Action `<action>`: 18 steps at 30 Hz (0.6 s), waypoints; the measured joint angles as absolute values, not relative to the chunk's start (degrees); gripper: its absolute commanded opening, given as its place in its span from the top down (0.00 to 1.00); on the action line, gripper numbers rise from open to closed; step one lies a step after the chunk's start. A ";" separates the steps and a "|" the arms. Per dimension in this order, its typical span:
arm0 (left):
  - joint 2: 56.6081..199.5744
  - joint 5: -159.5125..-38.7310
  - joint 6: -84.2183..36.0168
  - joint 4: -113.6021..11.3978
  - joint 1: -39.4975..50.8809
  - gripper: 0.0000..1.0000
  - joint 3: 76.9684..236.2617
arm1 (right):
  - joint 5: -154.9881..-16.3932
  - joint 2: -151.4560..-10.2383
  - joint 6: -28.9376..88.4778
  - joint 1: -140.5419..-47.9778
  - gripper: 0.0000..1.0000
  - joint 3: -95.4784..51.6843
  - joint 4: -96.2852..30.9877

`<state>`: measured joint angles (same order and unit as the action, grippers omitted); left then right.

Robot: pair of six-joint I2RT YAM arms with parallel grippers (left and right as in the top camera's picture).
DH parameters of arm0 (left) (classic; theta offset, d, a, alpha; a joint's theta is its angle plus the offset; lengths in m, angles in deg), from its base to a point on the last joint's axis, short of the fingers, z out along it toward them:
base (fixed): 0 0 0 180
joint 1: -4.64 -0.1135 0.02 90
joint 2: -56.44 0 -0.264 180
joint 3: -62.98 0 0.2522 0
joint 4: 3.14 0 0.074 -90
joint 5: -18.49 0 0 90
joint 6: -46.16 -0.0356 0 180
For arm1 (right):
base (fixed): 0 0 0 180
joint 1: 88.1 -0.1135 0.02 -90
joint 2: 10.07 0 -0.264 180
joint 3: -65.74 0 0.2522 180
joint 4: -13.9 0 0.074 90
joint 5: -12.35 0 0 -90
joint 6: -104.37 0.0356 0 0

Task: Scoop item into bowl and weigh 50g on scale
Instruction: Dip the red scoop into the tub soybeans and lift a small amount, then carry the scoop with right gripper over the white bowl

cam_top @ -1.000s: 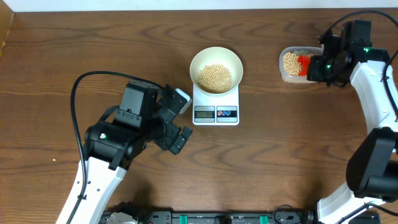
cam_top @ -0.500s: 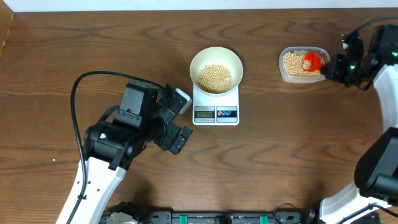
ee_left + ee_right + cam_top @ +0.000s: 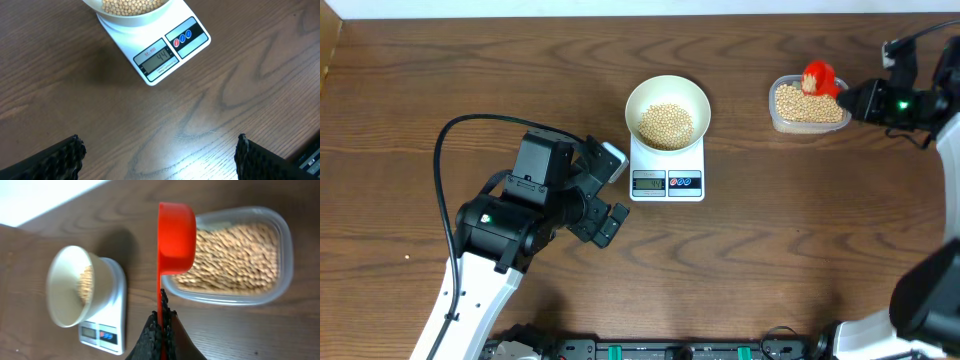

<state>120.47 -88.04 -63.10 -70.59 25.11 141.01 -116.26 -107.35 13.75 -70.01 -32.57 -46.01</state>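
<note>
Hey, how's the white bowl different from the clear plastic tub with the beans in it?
The bowl is round and opaque white; the tub is a clear rounded rectangle. The bowl sits on the scale; the tub rests directly on the table. The red scoop, held by the right gripper, is above the tub's edge; nothing is above the bowl. Both hold tan beans.
</note>
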 measured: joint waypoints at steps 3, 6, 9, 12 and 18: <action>120.47 -88.04 -63.13 -70.59 25.11 0.02 141.01 | -118.62 -104.05 14.19 -70.21 0.99 -32.57 -45.88; 120.47 -88.04 -63.13 -70.57 25.11 0.02 141.03 | -121.70 -102.80 15.37 -70.91 0.99 -32.60 -45.58; 120.47 -88.04 -63.13 -70.57 25.11 0.02 141.03 | -124.45 -102.93 16.35 -72.09 0.99 -32.60 -45.31; 120.47 -88.06 -63.13 -70.59 25.11 0.02 141.01 | -126.14 -102.96 17.46 -73.42 0.99 -32.60 -44.48; 120.47 -88.04 -63.13 -70.57 25.11 0.02 141.01 | -127.38 -102.96 18.95 -76.76 0.99 -32.60 -42.52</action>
